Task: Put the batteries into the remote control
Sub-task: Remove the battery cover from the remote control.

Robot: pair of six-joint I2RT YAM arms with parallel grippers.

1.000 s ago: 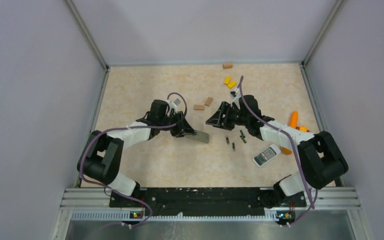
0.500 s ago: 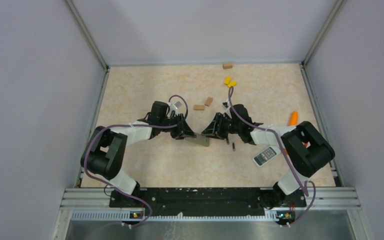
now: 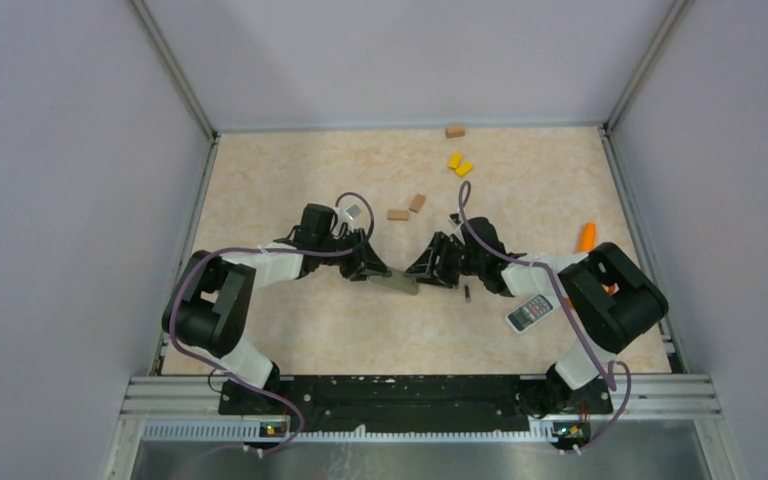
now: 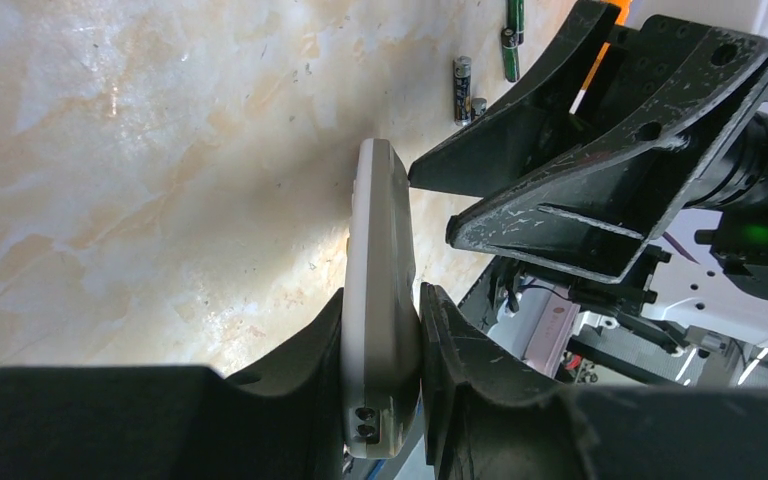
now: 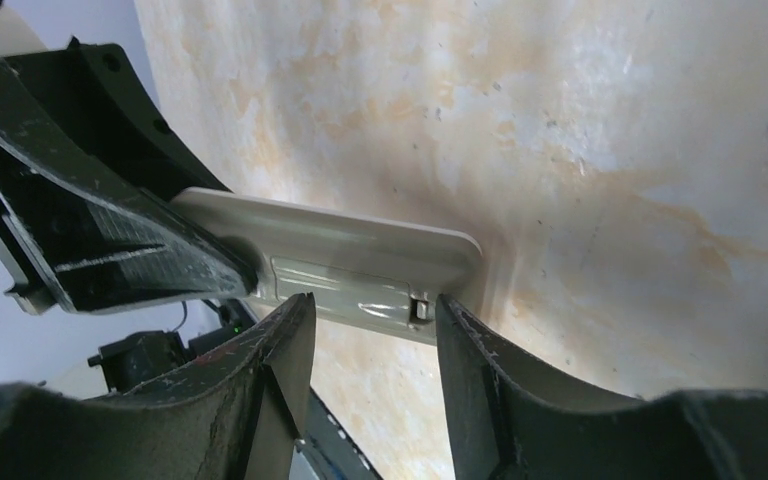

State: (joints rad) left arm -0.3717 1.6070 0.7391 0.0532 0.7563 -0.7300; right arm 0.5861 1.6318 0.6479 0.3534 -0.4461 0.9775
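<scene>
Grey remote clamped in left jaws; right jaws parted, straddling its end.

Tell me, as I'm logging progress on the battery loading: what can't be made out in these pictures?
1. Inside of the grey slab-shaped remote control: the right wrist view shows only its outer shell; too small in the top view.
2. Count of small dark cylindrical batteries: in the left wrist view, the right gripper and the top edge cut some off; too small in the top view.
3. Whether the right gripper touches the remote: unclear in the right wrist view.
</scene>
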